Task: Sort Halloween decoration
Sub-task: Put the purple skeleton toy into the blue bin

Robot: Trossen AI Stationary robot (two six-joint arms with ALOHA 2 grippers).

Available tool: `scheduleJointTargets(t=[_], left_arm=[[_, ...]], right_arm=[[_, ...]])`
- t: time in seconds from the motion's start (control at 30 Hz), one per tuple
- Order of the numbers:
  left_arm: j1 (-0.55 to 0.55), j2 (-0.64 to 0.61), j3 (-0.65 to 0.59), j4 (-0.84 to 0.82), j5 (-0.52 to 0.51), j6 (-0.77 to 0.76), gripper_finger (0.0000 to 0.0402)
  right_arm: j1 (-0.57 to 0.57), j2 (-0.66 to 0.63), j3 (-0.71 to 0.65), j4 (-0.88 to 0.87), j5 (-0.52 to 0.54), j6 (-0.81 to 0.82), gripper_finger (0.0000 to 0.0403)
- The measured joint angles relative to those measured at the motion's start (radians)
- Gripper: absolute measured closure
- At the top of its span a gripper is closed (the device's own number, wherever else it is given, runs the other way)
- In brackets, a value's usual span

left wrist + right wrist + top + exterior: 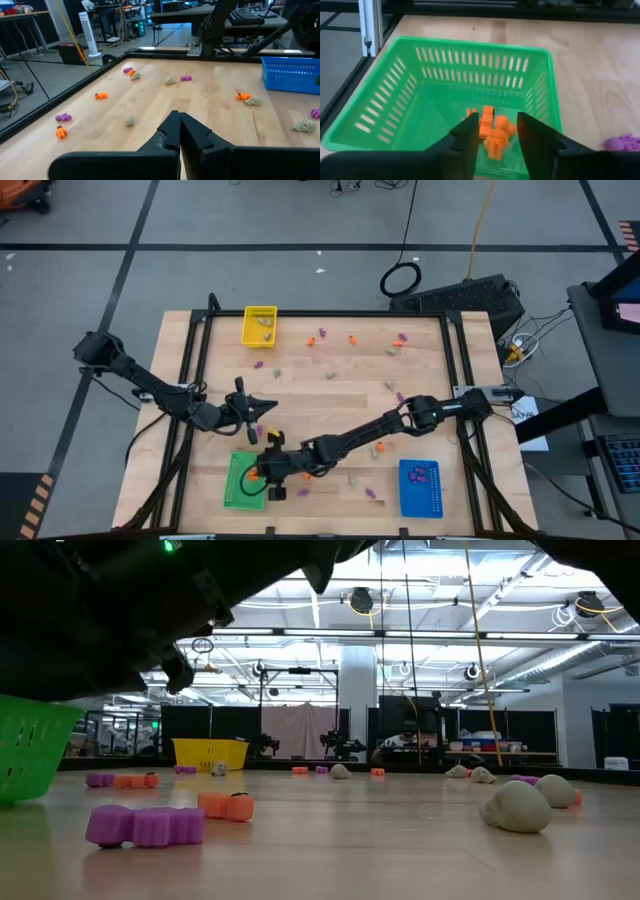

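Right gripper (496, 131): jaws apart, I see it above green tray (385, 95) holding orange trinkets (495, 131).
Left gripper (179, 125): jaws together, mid-table.

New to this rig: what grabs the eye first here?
The right tool hangs over the green tray at the table's near edge, jaws open above a heap of orange trinkets inside it. Small orange, purple and beige pieces dot the wooden table, with a yellow tray at the far edge and a blue tray near right.
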Motion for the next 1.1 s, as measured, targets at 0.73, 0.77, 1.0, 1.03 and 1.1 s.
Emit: scheduleJointTargets(t=[0.73,0.77,1.0,1.03,1.1], left_arm=[[0.0,0.0,0.0,0.0,0.005,0.001,0.0398],[0.0,0.0,0.0,0.0,0.005,0.001,0.0398],[0.0,0.0,0.0,-0.001,0.006,0.002,0.0398],[0.0,0.0,0.0,0.0,0.006,0.002,0.0398],[0.0,0.0,0.0,0.0,0.007,0.002,0.0398]], right_arm=[[0.109,-0.076,-0.047,-0.224,0.17,-0.05,0.0402],[0.114,-0.085,-0.049,-0.27,0.173,-0.041,0.0402],[0.155,-0.18,-0.05,-0.558,0.273,0.058,0.0403],[0.161,-0.193,-0.061,-0.572,0.279,0.078,0.0403],[0.175,-0.209,-0.102,-0.591,0.288,0.121,0.0403]])
